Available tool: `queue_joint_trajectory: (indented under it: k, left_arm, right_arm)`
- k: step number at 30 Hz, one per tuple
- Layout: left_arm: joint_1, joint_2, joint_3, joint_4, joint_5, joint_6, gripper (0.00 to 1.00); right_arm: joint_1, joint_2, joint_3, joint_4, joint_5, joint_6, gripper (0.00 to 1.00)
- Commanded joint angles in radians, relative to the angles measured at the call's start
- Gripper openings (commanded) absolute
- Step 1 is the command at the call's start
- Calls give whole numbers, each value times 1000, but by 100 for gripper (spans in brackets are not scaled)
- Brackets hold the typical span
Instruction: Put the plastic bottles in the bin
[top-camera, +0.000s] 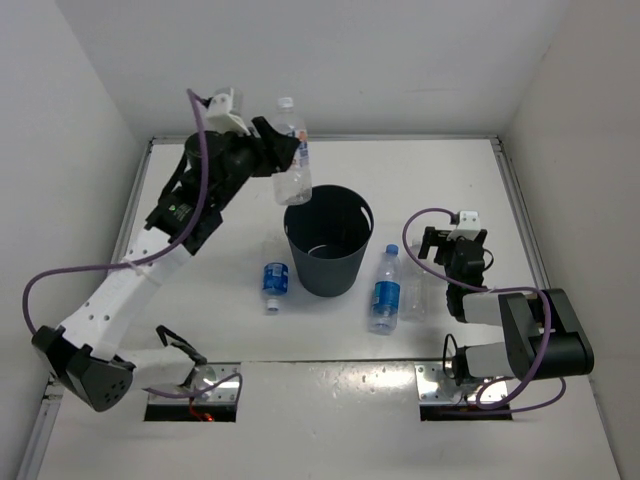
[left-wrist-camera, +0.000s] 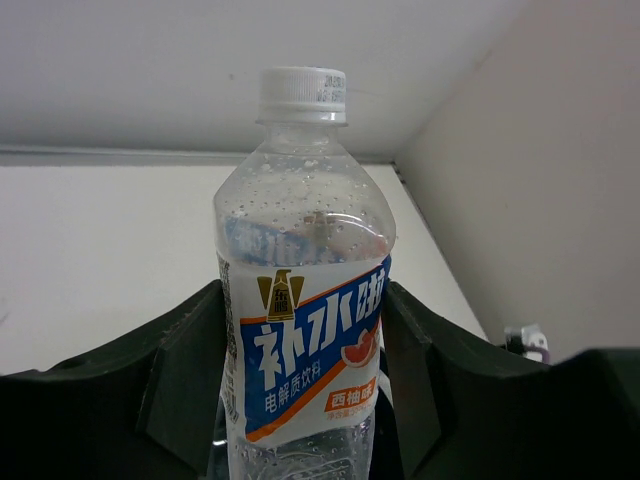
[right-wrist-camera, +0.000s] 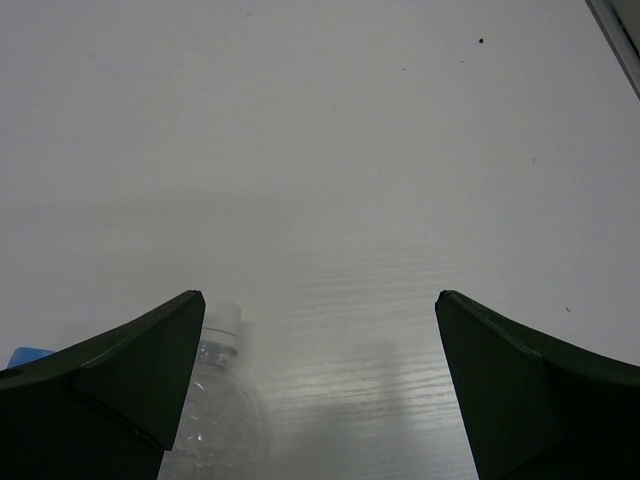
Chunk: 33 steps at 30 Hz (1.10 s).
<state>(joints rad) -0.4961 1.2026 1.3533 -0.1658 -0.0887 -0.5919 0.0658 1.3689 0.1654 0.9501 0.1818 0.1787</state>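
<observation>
Your left fingers (left-wrist-camera: 185, 370) pinched the clear, white-capped plastic bottle (left-wrist-camera: 305, 300) at its labelled waist; it looked light, thin-walled, easy to crush. Your right fingers (right-wrist-camera: 130, 385) stood spread, holding nothing. From above, the bottle hung at the far rim of the round dark plastic bin (top-camera: 330, 270).

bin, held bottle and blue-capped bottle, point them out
bin (top-camera: 326, 268), top external view, outer wall
held bottle (left-wrist-camera: 305, 350), left wrist view, label
blue-capped bottle (top-camera: 385, 296), top external view, blue label

We find the bin (top-camera: 328, 245) mid-desk (top-camera: 440, 180), a short bottle (top-camera: 275, 284) at its left, a tall bottle (top-camera: 385, 292) and a third bottle (top-camera: 414, 296) side by side at its right, and a fourth bottle (top-camera: 291, 155) raised by its far-left rim.
</observation>
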Motion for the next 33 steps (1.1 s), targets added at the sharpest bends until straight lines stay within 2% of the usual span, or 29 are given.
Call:
queue_joint_trajectory:
  k: [1, 11, 25, 27, 28, 31, 32, 33]
  left_arm:
    - [-59, 32, 30, 88, 30, 61, 29]
    - [-174, 95, -82, 98, 10, 30, 31]
    - [-226, 166, -126, 80, -9, 10, 36]
    - [-226, 166, -126, 80, -9, 10, 43]
    - [-226, 166, -117, 69, -9, 21, 52]
    - [-226, 175, -106, 57, -9, 21, 60]
    - [-226, 175, -82, 48, -9, 32, 72]
    - [-226, 175, -73, 48, -9, 41, 78]
  right_arm:
    - [-6, -10, 20, 73, -10, -4, 100]
    - [-6, -10, 20, 73, -10, -4, 100]
    - [-15, -10, 20, 73, -10, -4, 100]
    - [-15, -10, 20, 73, -10, -4, 100]
    - [-15, -10, 20, 73, -10, -4, 100]
    - [-15, -10, 20, 73, -19, -4, 100]
    - [-15, -10, 20, 73, -19, -4, 100]
    - [-15, -10, 20, 73, -19, -4, 100]
